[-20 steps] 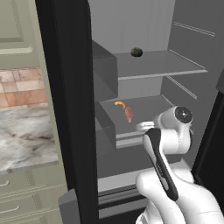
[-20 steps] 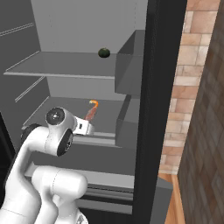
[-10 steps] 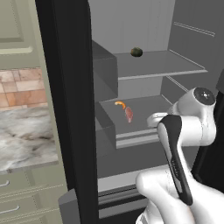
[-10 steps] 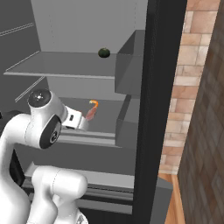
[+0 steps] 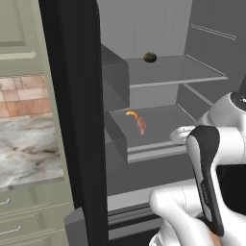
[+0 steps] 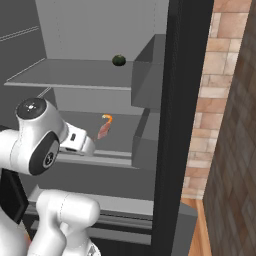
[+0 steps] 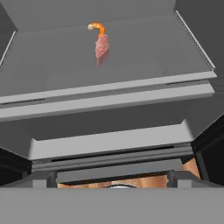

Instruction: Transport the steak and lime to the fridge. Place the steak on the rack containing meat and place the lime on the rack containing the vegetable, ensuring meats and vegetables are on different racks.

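The steak [image 7: 101, 47], a small pink-red slab, lies on the fridge's lower rack [image 7: 144, 65], touching nothing but the rack, right beside an orange curled shrimp [image 7: 96, 28]. Both also show on that rack as the steak [image 5: 142, 126] [image 6: 103, 131]. My gripper [image 7: 111, 178] is open and empty, drawn back in front of and above this rack, its hand [image 6: 80, 143] well apart from the steak. A small dark green round thing [image 5: 150, 57] [image 6: 118, 60] sits on the upper rack; I cannot tell whether it is the lime or the vegetable.
The fridge door [image 5: 72, 120] stands open at the left, with a stone counter [image 5: 29, 149] and drawers beyond it. A dark fridge side panel [image 6: 180, 115] and a brick wall [image 6: 225, 100] close the right. Grey bins [image 6: 147, 80] sit at the racks' side.
The hand has pulled back from the lower rack and the arm's upper joint has swung up and outward. The steak stays lying beside the shrimp.
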You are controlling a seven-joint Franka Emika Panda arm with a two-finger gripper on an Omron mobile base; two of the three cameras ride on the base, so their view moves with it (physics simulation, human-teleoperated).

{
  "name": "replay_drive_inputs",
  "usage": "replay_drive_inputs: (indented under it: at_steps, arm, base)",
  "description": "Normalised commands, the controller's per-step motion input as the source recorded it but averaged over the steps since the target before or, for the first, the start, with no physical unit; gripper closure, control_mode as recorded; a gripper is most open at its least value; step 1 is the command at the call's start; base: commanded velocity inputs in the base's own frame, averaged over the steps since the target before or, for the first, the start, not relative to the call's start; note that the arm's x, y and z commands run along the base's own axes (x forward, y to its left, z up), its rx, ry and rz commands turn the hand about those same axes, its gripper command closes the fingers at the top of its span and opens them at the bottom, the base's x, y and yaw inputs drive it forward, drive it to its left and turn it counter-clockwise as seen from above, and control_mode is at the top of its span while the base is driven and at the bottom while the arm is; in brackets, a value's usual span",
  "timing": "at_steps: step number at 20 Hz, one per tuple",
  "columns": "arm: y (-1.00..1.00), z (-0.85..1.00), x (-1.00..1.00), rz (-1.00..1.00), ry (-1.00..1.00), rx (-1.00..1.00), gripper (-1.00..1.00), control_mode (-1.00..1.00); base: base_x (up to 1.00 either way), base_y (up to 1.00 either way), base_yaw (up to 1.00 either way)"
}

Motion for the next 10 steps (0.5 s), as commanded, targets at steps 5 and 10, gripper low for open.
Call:
replay_drive_inputs:
  at_steps: [5, 10]
  arm:
    - [0.00, 0.25, -0.27, 0.00, -0.12, 0.00, -1.00, -1.00]
    - [0.10, 0.33, -0.09, 0.00, -0.15, -0.01, -1.00, -1.00]
  base:
    - [0.00, 0.00, 0.00]
    - [0.00, 0.00, 0.00]
